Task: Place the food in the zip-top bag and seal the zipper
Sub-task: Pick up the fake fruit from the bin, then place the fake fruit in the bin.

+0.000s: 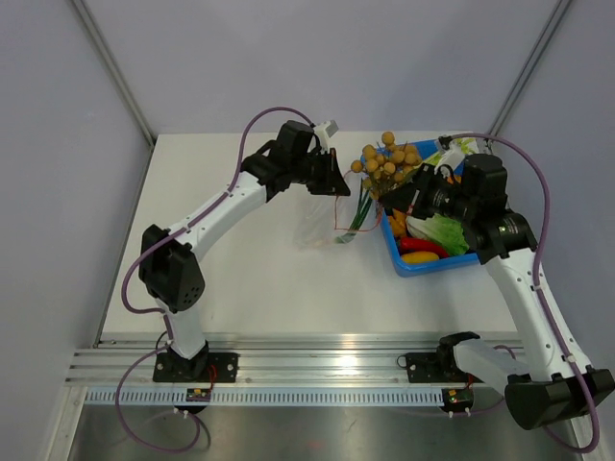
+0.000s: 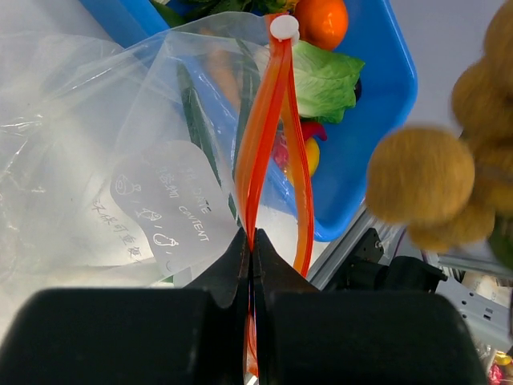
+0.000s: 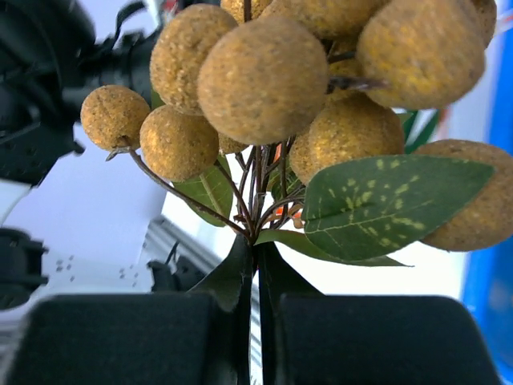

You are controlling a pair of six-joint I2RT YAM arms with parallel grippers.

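the left gripper [image 2: 251, 241] was closed tight on the zipper [image 2: 264, 120], pinching one orange-red strip between its pads while the second strip bowed away to the right. the two strips met again at a white slider [image 2: 283, 26]. from this grip the zip-top bag [image 1: 320, 219] drooped down to the table [image 1: 250, 279], near the middle of it, with its mouth open toward the right.

the right gripper [image 3: 256, 249] was narrowed down on the thin stem of the cluster of brown balls [image 1: 389, 157]. it held the cluster in the air just right of the bag's mouth, over the far left corner of the blue bin [image 1: 399, 264]. in the left wrist view those balls [image 2: 417, 184] bulked blurred at the right edge, close to the bag opening. the bin lay just beside the bag on its right.

there were green onions [image 1: 362, 213] at the bag. dark stalks [image 2: 192, 104] showed through the clear plastic, though whether they were inside it could not be told. a printed label [image 2: 160, 208] sat on the bag's side.

counted: two arms, one bag, one bin, one brown cluster of roughly a dozen balls with a few green leaves [image 3: 385, 200]. in the bin there was one white-green cabbage [image 1: 444, 230], one red piece [image 1: 418, 245], one yellow piece [image 1: 420, 257] and one orange [image 2: 321, 20], with other pieces hidden under the right arm.
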